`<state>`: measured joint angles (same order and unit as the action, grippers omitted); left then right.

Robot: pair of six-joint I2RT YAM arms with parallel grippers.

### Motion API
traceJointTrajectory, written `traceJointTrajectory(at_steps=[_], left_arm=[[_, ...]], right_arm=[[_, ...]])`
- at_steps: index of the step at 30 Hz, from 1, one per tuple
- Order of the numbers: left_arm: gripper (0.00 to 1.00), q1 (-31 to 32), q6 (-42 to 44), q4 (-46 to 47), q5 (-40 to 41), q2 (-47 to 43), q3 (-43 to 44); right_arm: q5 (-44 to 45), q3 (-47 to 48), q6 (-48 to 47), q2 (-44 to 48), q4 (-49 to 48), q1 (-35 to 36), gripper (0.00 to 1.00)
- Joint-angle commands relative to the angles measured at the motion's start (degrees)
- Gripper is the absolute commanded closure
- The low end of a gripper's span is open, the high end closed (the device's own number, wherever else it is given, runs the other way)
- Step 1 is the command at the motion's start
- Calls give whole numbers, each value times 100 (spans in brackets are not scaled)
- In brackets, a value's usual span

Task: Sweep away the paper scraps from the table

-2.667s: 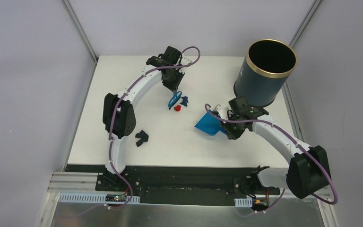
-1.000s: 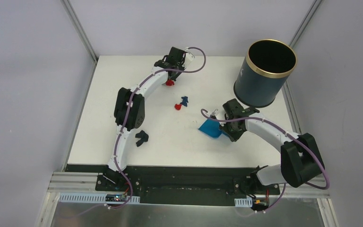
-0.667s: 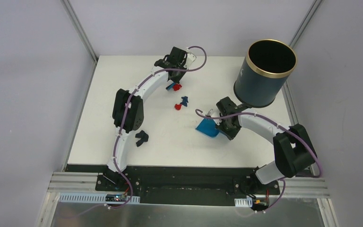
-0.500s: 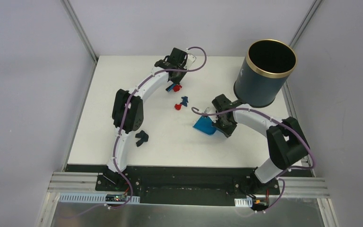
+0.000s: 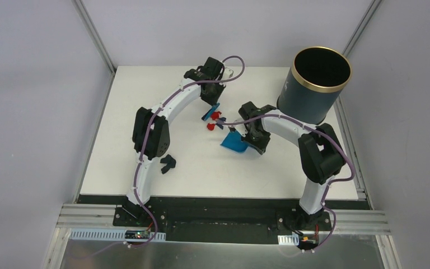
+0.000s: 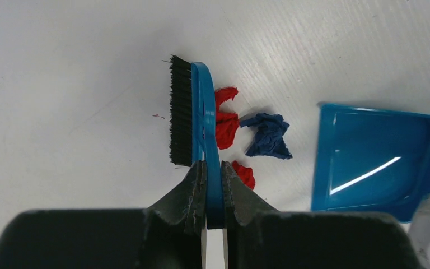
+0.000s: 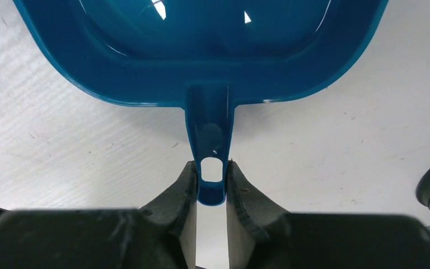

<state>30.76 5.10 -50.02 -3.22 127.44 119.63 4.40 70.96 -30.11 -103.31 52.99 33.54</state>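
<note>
- The left claw point(image 6: 213, 168) was clamped on the blue handle of the brush point(image 6: 197, 112), one finger pressed to each side of it.
- The brush reached straight out ahead of that claw over the white table point(image 5: 117, 129). Its black bristles faced the claw's left in the wrist view.
- We saw the paper scraps point(image 6: 225, 120) on the other side of the brush, just ahead and to the right of the left claw's fingertips. One red wad touched the brush's blue back.
- A second red wad point(image 6: 244, 174) lay just beside the right-hand fingertip.
- A dark blue wad point(image 6: 267, 136) sat just beyond the red ones, between the brush and the dustpan point(image 6: 369, 162).
- The right claw point(image 7: 211, 174) was shut on the end of the dustpan's handle, with the handle's hanging hole between its fingers. The pan spread out directly ahead of it on the table.
- In the top view the pan's open edge faced the scraps, near them but apart.
- The dark bin point(image 5: 313, 84) stood close behind the right claw, on the side away from the pan.
- A dark lump point(image 5: 168, 163) lay well back from the left claw, near that arm's elbow. It may have been another wad, but from above we could not be sure.
</note>
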Motion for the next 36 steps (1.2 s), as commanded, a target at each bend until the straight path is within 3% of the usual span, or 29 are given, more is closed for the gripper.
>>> traceJointTrajectory(at_steps=[1, 13, 26, 36], left_arm=[[100, 61, -633, -665, -540, -219, -371], [100, 61, -1662, -173, -1874, -603, -1064], [100, 88, -2621, 377, -3004, -987, -1546], [100, -25, -2018, -214, -1988, -1368, -1301]], right_arm=[[234, 649, -25, -395, 629, 169, 100], [524, 1248, 144, -948, 1045, 400, 100], [461, 968, 176, -514, 741, 434, 100], [440, 419, 116, -25, 214, 403, 100]])
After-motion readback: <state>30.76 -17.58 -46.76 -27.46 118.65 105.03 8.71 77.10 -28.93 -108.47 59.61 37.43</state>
